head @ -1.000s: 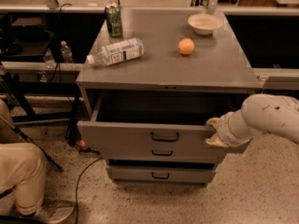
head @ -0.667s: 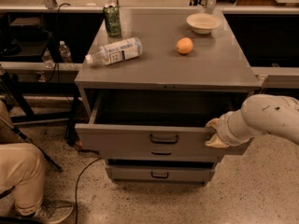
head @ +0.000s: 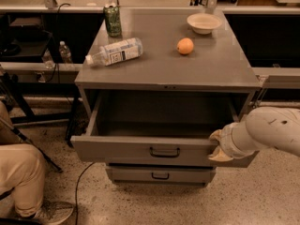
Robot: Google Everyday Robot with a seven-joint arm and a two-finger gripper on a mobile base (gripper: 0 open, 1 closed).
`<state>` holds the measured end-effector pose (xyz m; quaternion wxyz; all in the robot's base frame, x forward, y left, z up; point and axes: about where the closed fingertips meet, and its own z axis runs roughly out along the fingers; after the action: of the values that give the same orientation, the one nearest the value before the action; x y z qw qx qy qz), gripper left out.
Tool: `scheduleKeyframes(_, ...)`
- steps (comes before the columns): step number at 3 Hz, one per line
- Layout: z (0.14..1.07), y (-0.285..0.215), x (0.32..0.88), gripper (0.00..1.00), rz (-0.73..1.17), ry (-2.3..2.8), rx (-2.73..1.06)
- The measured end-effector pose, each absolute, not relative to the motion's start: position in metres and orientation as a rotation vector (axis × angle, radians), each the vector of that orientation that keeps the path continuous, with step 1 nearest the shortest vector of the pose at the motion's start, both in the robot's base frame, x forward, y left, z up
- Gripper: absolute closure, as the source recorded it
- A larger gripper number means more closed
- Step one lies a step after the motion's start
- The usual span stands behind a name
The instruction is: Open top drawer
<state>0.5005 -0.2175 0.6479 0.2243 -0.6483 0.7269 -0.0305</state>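
The top drawer [head: 117,149] of the grey metal cabinet [head: 168,69] stands pulled far out, its inside dark and bare. Its black loop handle [head: 164,152] sits at the centre of the front. My gripper [head: 218,146] is at the right end of the drawer front, against its upper edge, at the end of my white arm [head: 269,130], which comes in from the right. A narrower lower drawer [head: 187,175] with a small handle [head: 160,176] shows closed underneath.
On the cabinet top are a green can [head: 112,20], a lying water bottle [head: 115,52], an orange [head: 185,46] and a white bowl [head: 203,22]. A seated person's leg [head: 18,182] is at the left. A cable [head: 77,191] runs over the floor.
The top drawer has slid further out toward the camera. My gripper has moved with its right end.
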Motion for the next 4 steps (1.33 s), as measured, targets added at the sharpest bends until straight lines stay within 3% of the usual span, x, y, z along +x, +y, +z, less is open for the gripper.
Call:
scheduleKeyframes(1,0.648,-0.218,0.500,1.00,-0.084,2.006,-1.789)
scheduleKeyframes(4,0.654,-0.206,0.429,1.00,-0.089,2.070,-1.708)
